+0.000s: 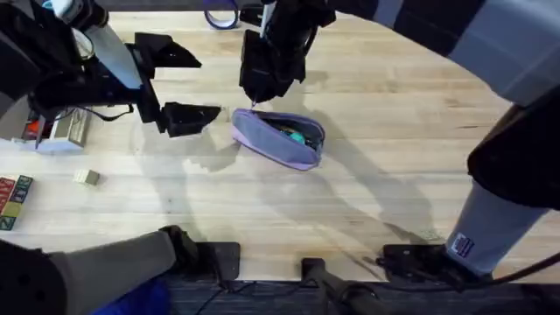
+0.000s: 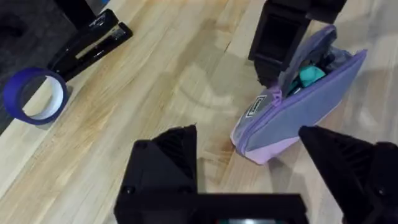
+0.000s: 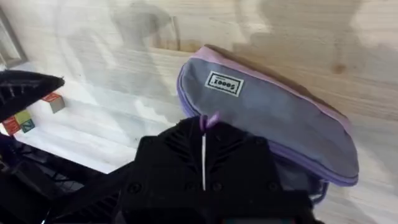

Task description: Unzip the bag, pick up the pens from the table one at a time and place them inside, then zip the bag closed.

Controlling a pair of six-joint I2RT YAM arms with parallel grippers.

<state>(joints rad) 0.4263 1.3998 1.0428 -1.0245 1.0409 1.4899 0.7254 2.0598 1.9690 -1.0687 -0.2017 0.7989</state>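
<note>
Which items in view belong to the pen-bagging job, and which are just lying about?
Job:
- bag, open, with a green pen inside
- right gripper, shut on the bag's purple zipper pull
- left gripper, open beside the bag

Lying about:
- black stapler
- roll of blue tape
- coloured blocks
- small pale block

Pens (image 2: 309, 75) mostly hidden inside bag (image 2: 298, 112); stapler (image 2: 87, 40) partly hidden by right arm in overhead.

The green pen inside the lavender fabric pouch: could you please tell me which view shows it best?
The left wrist view: the green pen shows through the pouch opening. Overhead gives a small green patch; in the right wrist view the pouch presents its closed side.
</note>
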